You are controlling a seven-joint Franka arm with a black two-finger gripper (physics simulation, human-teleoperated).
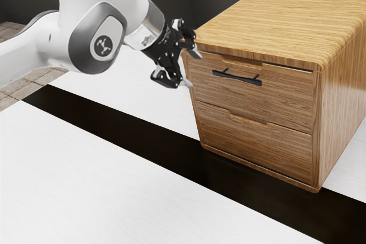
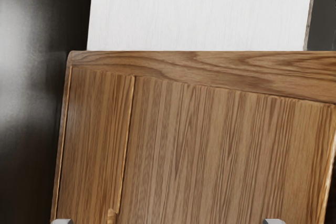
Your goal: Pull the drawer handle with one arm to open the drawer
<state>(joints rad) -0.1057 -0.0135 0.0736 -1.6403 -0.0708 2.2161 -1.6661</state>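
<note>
A wooden cabinet (image 1: 286,21) stands at the exterior view's right with two drawers in its front. The top drawer (image 1: 280,92) sits flush with the cabinet and carries a thin black handle (image 1: 237,76). The lower drawer (image 1: 257,138) has only a small notch at its upper edge. My gripper (image 1: 190,68) is open at the cabinet's front left corner, level with the top drawer. It is to the exterior view's left of the handle and apart from it, with nothing between the fingers. In the wrist view the wooden cabinet front (image 2: 210,140) is close ahead, and two grey fingertips (image 2: 62,221) stand wide apart.
The cabinet rests on a white surface (image 1: 86,187) crossed by a wide black stripe (image 1: 114,130) that runs under the cabinet's front. My arm (image 1: 97,32) comes in from the upper left. Tiled floor (image 1: 17,92) lies at the far left.
</note>
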